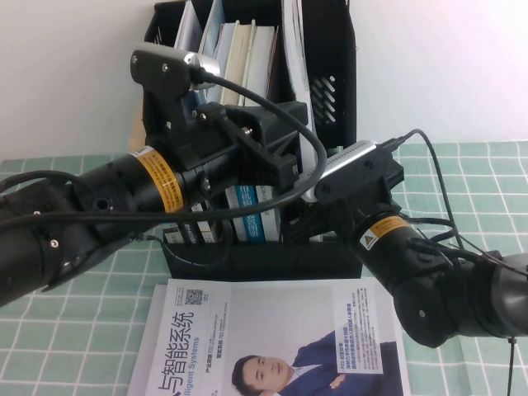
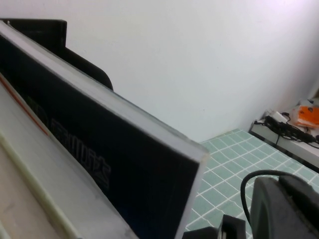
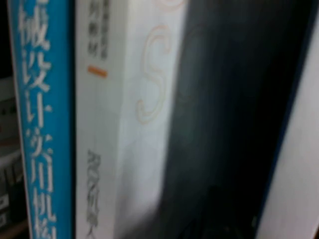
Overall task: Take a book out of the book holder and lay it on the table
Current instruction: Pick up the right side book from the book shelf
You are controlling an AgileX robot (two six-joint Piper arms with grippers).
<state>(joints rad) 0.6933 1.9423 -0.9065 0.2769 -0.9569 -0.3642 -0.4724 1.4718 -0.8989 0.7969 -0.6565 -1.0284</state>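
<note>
Black plastic, the book holder [image 1: 334, 74] stands at the back of the green-checked table [image 1: 66, 330], packed with upright books. Both arms reach into it: the left gripper [image 1: 276, 161] at the middle slots, the right gripper [image 1: 309, 219] lower, near the front lip. I cannot tell how either's fingers stand. The book [image 1: 293, 49] leans upright in the holder's right part. A white magazine picturing a suited man [image 1: 272, 346] lies flat in front.
</note>
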